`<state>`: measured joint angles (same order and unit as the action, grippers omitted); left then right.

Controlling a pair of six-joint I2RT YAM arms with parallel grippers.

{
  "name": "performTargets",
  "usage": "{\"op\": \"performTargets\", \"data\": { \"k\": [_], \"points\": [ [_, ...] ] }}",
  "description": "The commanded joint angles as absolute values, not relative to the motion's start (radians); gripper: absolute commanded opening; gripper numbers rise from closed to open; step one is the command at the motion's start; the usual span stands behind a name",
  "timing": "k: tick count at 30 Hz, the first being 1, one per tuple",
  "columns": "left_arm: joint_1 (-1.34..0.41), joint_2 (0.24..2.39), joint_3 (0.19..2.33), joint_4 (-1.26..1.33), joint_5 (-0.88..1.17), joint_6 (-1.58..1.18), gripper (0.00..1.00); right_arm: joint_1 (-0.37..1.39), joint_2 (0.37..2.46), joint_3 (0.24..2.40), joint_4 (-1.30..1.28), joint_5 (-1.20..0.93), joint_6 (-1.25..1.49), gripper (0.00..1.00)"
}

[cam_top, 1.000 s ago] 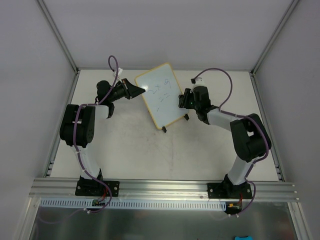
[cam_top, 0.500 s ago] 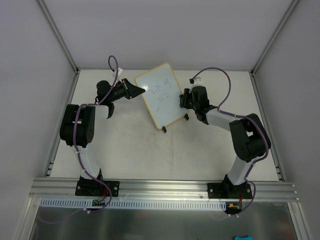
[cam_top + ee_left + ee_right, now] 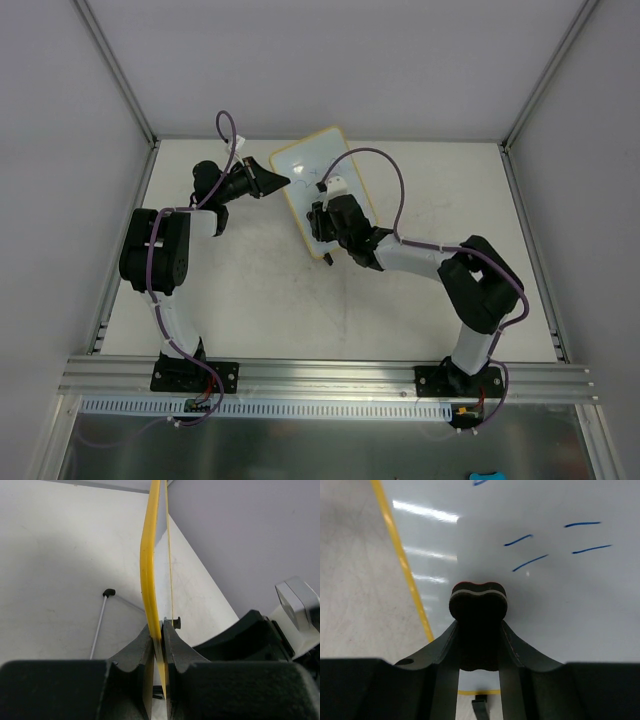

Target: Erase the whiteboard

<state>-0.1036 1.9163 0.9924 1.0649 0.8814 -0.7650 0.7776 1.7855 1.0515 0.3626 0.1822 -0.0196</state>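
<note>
Holding a black eraser (image 3: 478, 600), the right gripper (image 3: 478, 611) has its jaws closed snug on it. The pad appears pressed to the whiteboard (image 3: 545, 595) near its lower yellow edge. The blue strokes (image 3: 530, 562) just ahead are not yet wiped. The left gripper (image 3: 159, 632) is pinched tight on the yellow frame (image 3: 149, 555), judged to brace the board against wiping pressure. Board stands tilted at rear centre of pale table (image 3: 260, 300). Plain grey walls (image 3: 330, 60) behind.
</note>
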Motion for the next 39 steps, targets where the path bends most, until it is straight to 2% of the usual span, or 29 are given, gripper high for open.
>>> {"op": "performTargets", "data": {
  "k": [1, 10, 16, 30, 39],
  "points": [
    [-0.130, 1.882, 1.015, 1.098, 0.954, -0.678, 0.00, 0.839, 1.827, 1.092, 0.353, 0.104, 0.009, 0.00],
    [-0.132, 1.879, 1.012, 1.098, 0.954, -0.676, 0.00, 0.848, 1.855, 1.114, 0.347, 0.152, 0.008, 0.00],
    [-0.132, 1.878, 1.014, 1.098, 0.956, -0.675, 0.00, 0.766, 1.832, 1.181, 0.235, 0.201, -0.048, 0.00],
    [-0.130, 1.875, 1.011, 1.101, 0.957, -0.673, 0.00, 0.493, 1.856, 1.201, 0.213, 0.097, -0.037, 0.00],
    [-0.130, 1.876, 1.012, 1.100, 0.957, -0.673, 0.00, 0.437, 1.879, 1.262, 0.160, 0.097, -0.067, 0.00]
  ]
}}
